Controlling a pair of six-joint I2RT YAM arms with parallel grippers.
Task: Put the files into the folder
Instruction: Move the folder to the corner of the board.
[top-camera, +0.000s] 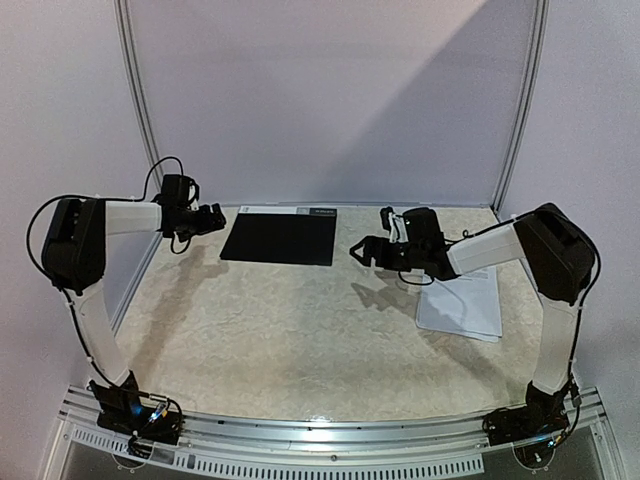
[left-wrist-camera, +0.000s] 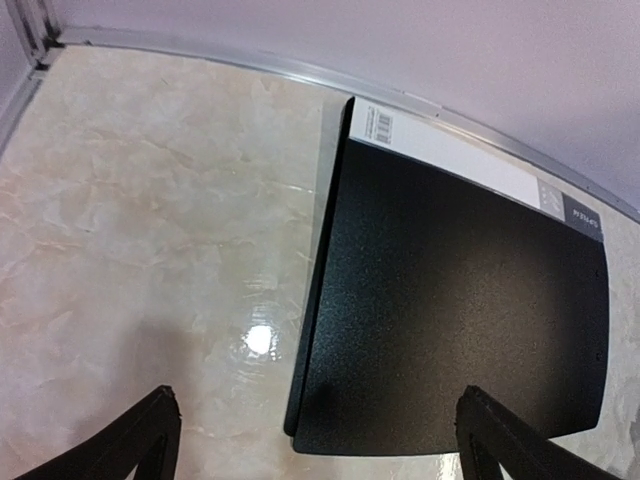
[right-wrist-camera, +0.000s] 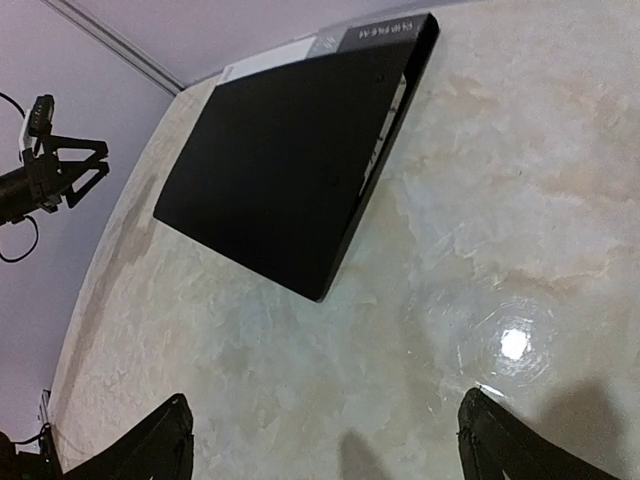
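Observation:
The black folder (top-camera: 279, 238) lies shut and flat at the back middle of the table, its white label strip along the far edge. It shows in the left wrist view (left-wrist-camera: 460, 310) and the right wrist view (right-wrist-camera: 290, 170). The files (top-camera: 462, 303), white printed sheets, lie in a stack at the right, partly under my right arm. My left gripper (top-camera: 212, 219) is open and empty, just left of the folder's left edge. My right gripper (top-camera: 362, 251) is open and empty, hovering right of the folder's near right corner.
The marbled table top (top-camera: 280, 330) is bounded by a metal rail (top-camera: 300, 205) and white walls at the back and sides. The left gripper (right-wrist-camera: 50, 175) shows at the far left of the right wrist view.

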